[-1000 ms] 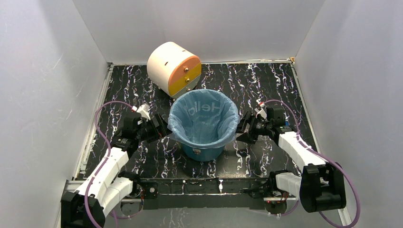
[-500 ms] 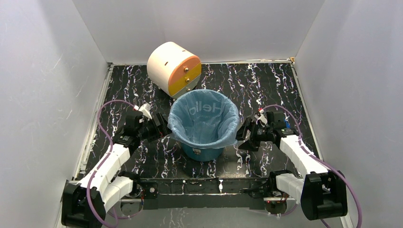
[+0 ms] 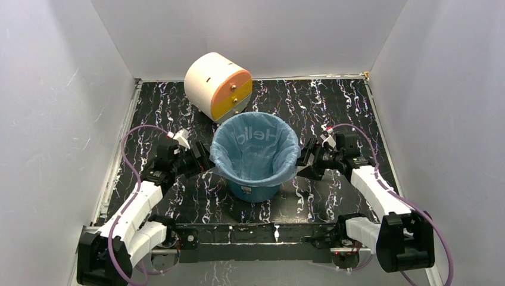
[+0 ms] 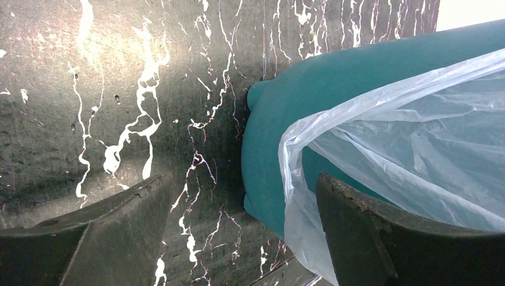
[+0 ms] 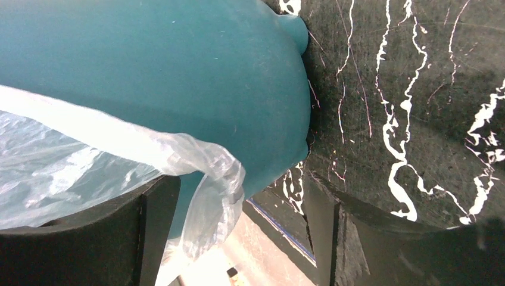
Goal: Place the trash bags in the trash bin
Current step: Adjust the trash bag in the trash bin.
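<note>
Teal trash bin (image 3: 256, 192) flanked at rim; left gripper (image 3: 205, 161), right gripper (image 3: 302, 159) point inward, jaws spread.

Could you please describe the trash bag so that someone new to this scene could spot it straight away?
On the black marbled table, a teal bin stands in the middle, in front of a cream and orange drum-shaped box. The trash bag lines it, folded over the rim. It alone is translucent pale blue, with white lettering.
</note>
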`<action>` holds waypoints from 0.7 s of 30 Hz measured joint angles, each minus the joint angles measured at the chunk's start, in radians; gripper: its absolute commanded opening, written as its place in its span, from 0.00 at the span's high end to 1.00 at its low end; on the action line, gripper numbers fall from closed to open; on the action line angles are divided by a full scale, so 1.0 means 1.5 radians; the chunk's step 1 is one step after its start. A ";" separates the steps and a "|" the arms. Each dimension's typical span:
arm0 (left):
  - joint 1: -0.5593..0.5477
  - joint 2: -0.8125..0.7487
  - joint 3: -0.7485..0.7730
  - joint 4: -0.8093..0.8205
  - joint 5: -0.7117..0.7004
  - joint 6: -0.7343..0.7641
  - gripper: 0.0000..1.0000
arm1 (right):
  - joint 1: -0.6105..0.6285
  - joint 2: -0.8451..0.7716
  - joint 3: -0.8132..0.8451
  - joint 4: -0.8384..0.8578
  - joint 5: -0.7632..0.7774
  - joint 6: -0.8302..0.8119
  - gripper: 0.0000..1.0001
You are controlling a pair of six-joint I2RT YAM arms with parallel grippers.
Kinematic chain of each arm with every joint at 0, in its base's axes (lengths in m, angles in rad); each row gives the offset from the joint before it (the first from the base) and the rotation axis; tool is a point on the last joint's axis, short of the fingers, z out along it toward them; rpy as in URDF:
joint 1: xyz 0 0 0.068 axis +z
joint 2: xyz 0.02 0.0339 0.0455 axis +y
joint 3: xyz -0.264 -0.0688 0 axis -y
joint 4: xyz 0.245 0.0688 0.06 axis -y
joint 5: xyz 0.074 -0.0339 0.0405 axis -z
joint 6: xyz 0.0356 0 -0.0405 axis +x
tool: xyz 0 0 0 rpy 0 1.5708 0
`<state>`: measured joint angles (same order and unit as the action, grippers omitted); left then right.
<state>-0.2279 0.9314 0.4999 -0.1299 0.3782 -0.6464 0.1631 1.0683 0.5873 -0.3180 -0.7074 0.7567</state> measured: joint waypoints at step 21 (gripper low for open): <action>0.000 0.095 0.000 0.085 0.070 0.005 0.34 | 0.011 0.131 -0.061 0.032 -0.044 -0.015 0.13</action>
<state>-0.2279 1.0744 0.5003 -0.0029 0.4828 -0.6384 0.1799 1.2644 0.4957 -0.2699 -0.7731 0.7338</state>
